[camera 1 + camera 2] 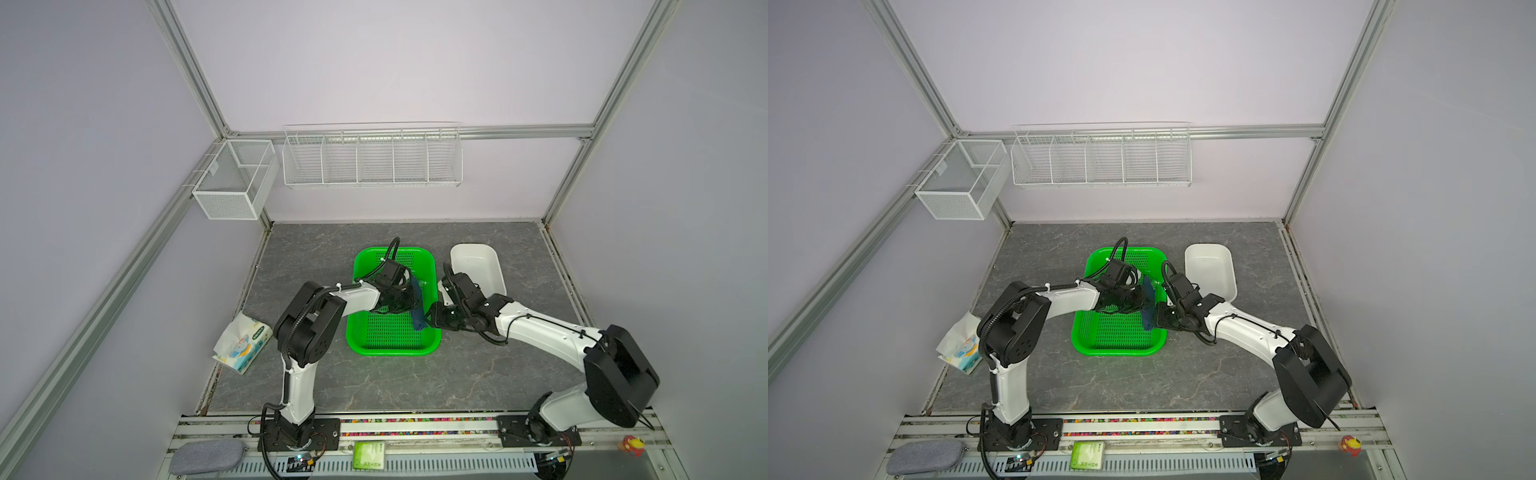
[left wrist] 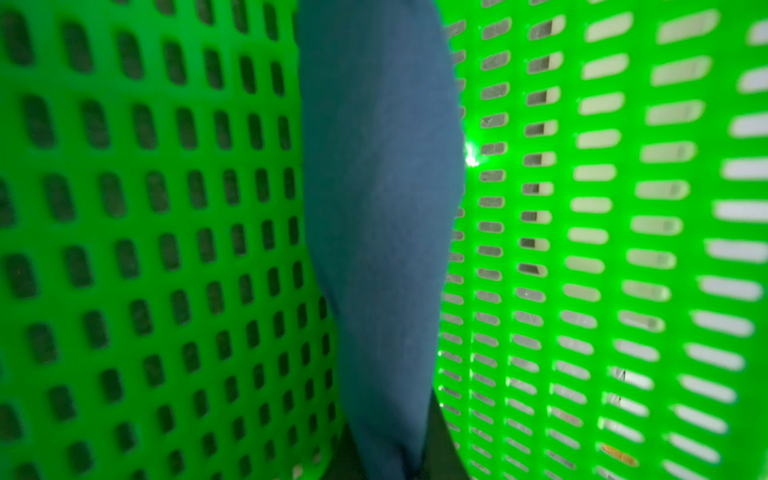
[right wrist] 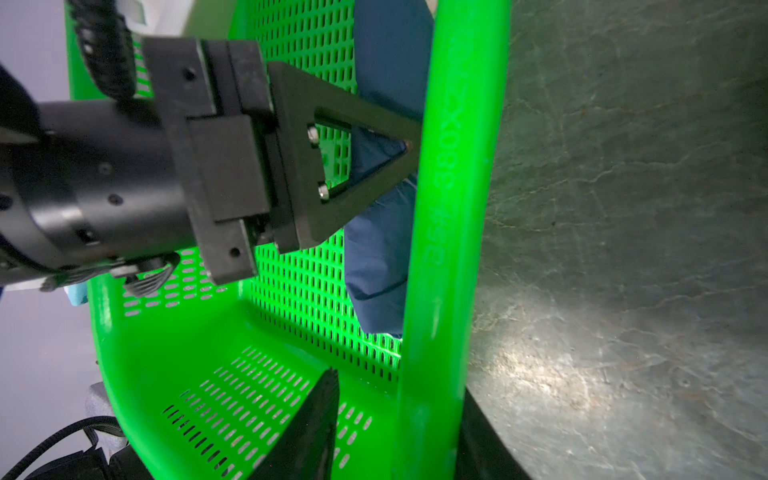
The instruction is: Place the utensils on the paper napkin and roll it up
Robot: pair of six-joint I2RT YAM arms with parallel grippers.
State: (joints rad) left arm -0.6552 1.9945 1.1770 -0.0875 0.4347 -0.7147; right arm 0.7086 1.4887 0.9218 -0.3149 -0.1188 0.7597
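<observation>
Found the paper napkin (image 1: 417,305) rolled into a narrow, dark navy tube, matte and softly creased. Looked fuller at the middle and slimmer toward the ends in the left wrist view (image 2: 382,208). Showed a loose overlapping edge of paper near one end in the right wrist view (image 3: 378,257). Sat inside the green basket (image 1: 392,352), slanted along its right-hand wall in both top views (image 1: 1148,307), just beside the rim.

Held there by the left gripper (image 1: 409,306), clamped on the roll about midway along it. Laid one black finger (image 3: 293,166), a flat triangular open frame with two small bright screws, across the blue paper, with its tip up against the basket's rim (image 3: 453,208).

Saw the right gripper (image 1: 432,316) at the same wall, nearer the front corner, with its dark fingers (image 3: 307,436) apart, one inside the basket and one outside the rim. Could not tell whether pressed on the plastic.

Noted the basket as glossy bright green moulded plastic, rectangular with rounded corners. Had floor and walls pierced by rows of small oblong slots, and a smooth, thick rim with raised lettering. Stood on a dark grey table (image 1: 374,386) with pale marble-like veining, a smooth white tub (image 1: 478,266) just beside it on the right.
</observation>
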